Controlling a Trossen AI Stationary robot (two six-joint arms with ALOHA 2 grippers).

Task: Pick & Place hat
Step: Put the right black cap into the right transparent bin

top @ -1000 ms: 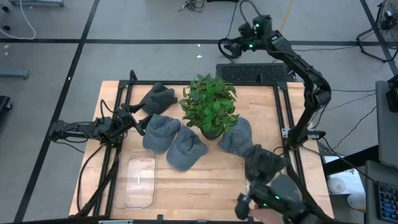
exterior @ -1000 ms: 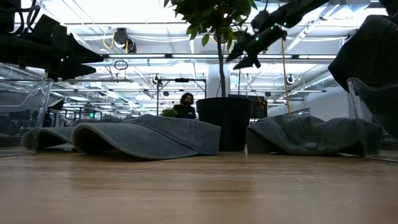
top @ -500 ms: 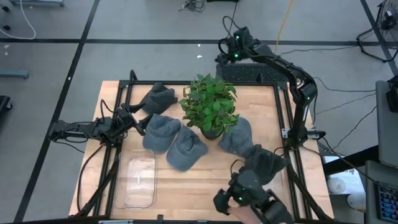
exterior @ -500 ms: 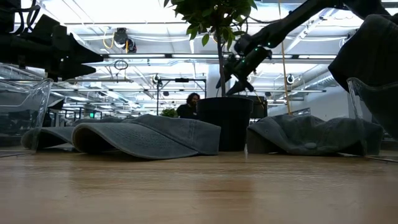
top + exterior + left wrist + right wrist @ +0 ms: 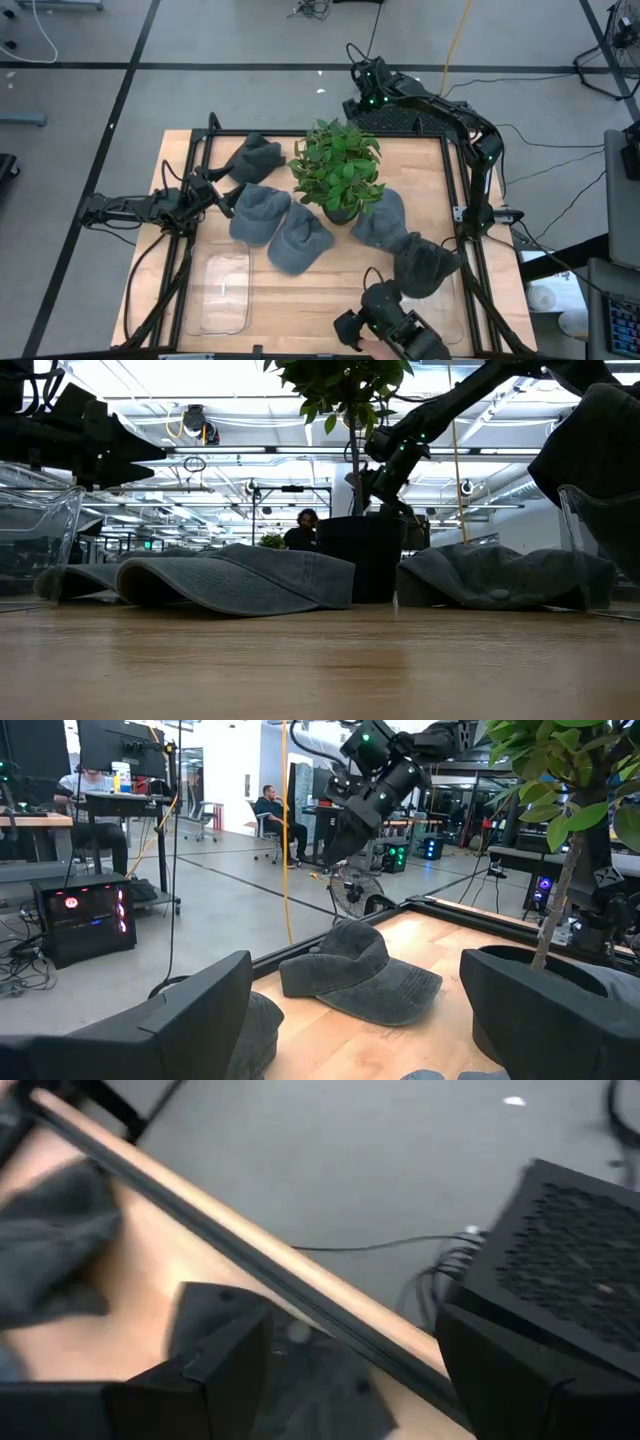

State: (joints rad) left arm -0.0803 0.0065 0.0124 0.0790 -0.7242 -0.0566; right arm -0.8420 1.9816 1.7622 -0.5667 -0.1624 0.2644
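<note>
left end effector [image 5: 222, 192]: wide open, empty, left of the plant [image 5: 337, 172] | right end effector [image 5: 352, 103]: open, empty, beyond plant past the bench [image 5: 330, 295] edge | hats: five, one hat [image 5: 297, 238] just before plant

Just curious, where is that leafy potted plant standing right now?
In the high view, the potted plant stands mid-table toward the far edge, ringed by grey hats.

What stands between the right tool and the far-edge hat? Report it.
Nothing visible: the right tool hangs open past the far edge, clear air to the hat. The plant stands just beside.
</note>
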